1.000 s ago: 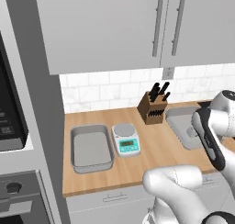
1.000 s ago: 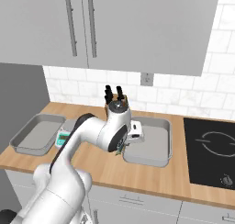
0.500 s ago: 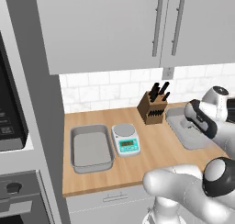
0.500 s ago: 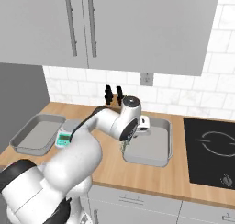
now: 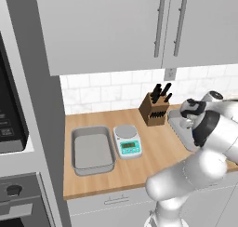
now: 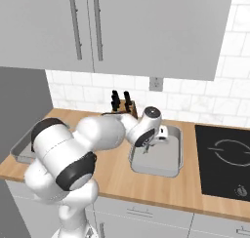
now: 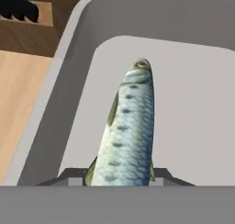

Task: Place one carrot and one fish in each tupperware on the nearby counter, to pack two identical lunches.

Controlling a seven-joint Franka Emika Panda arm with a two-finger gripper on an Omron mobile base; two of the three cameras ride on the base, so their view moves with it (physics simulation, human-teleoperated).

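Note:
My gripper is shut on a slim silvery-grey fish, which points away from the hand, hanging just above the floor of the right tupperware. From the base views the hand hovers over that tray's back left part, near the knife block. The same tray is partly hidden behind my arm. The second tupperware lies bare at the counter's left end. Carrots and the other fish are out of view.
A white scale with a teal face sits between the two trays. A wooden knife block stands against the tiled wall, close to the hand. A black cooktop lies right of the right tray. Cabinets hang overhead.
The hand has swung with the fish from the tray's left edge rightward in over the tray, and the arm's elbow has risen.

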